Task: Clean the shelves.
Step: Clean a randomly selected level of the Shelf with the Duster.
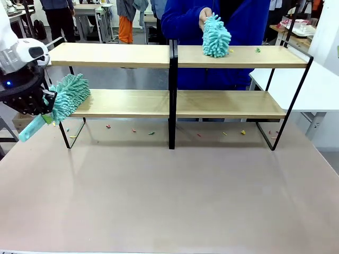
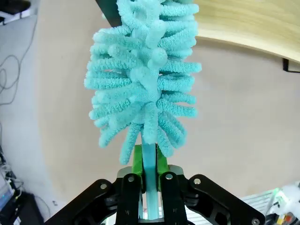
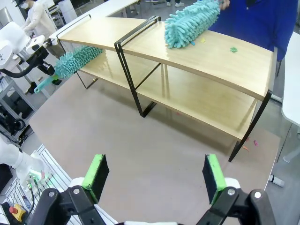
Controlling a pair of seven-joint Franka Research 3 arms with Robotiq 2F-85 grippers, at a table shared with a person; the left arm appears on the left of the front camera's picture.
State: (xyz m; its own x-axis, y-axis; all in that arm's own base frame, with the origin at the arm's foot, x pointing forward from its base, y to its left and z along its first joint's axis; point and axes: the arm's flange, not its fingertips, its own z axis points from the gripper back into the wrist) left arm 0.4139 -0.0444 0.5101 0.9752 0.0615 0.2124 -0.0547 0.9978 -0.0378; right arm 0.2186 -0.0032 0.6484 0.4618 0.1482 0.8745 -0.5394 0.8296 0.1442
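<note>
Beside the shelves [image 1: 122, 103], left end effector [image 2: 149, 164] clamps a teal duster [image 1: 71, 95] — right end effector [image 3: 154, 176] wide.

Shelves [image 1: 111, 55]: no print legible on the boards or the frame.
Duster [image 2: 143, 84] in left gripper [image 2: 149, 161]: no brand or label legible.
Elsewhere: any lettering too small to read.

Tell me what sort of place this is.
Probably a robotics lab or test room. A white robot arm holds a teal duster in its left gripper beside the shelves, which stand on a table. More work tables stand behind.
</note>
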